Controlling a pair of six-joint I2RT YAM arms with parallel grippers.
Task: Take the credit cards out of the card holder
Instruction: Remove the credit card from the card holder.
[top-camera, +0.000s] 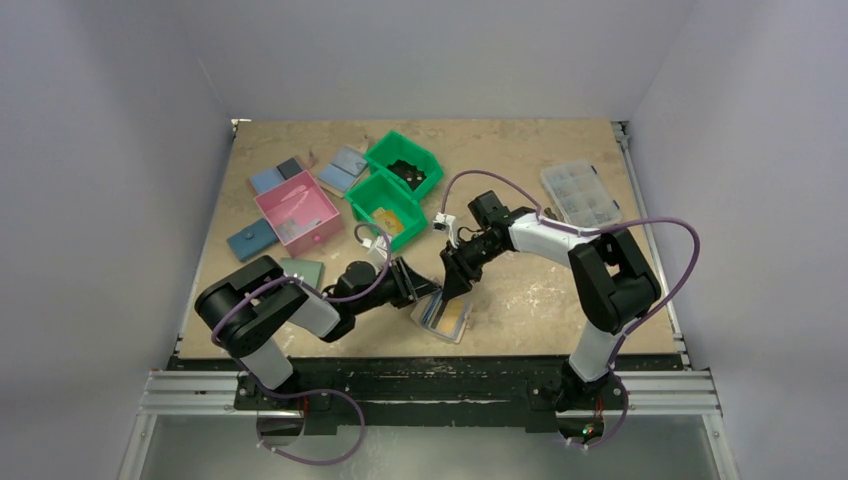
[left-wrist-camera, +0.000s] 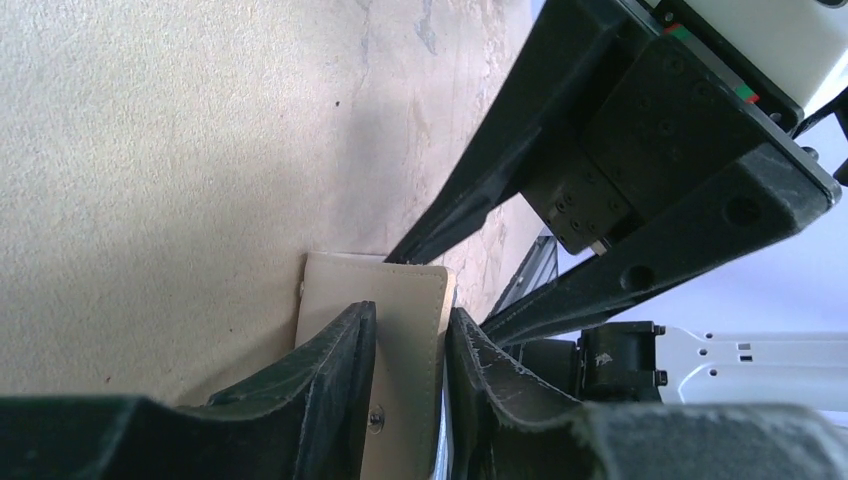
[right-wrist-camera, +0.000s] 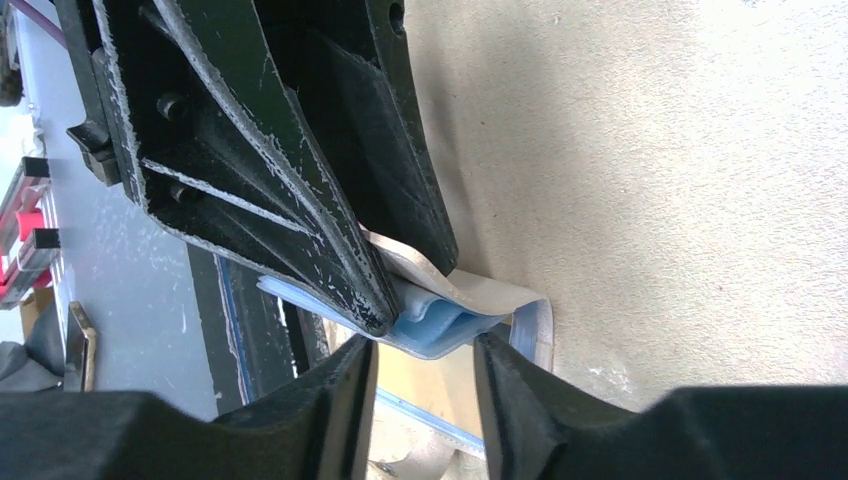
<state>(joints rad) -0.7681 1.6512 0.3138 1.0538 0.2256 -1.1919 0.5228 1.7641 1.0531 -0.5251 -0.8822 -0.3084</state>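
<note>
We see left pincer (left-wrist-camera: 410, 318) closing on card holder (left-wrist-camera: 385, 285) beige flap. Right pincer (right-wrist-camera: 425, 365) apart, nearer holder's open blue edge, which lies straight ahead.

OCCLUSION — cannot see lower part of card holder (left-wrist-camera: 410, 300), cut by bottom edge and flanked by left fingers (left-wrist-camera: 330, 380) | cannot trace blue panel (right-wrist-camera: 440, 325) behind those fingers | cannot count credit cards (top-camera: 452, 318) — too small from above

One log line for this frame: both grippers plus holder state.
left gripper: closing on card holder | right gripper: open, tips at its light-blue panel | yellow-orange card: apparently in holder, not out
</note>
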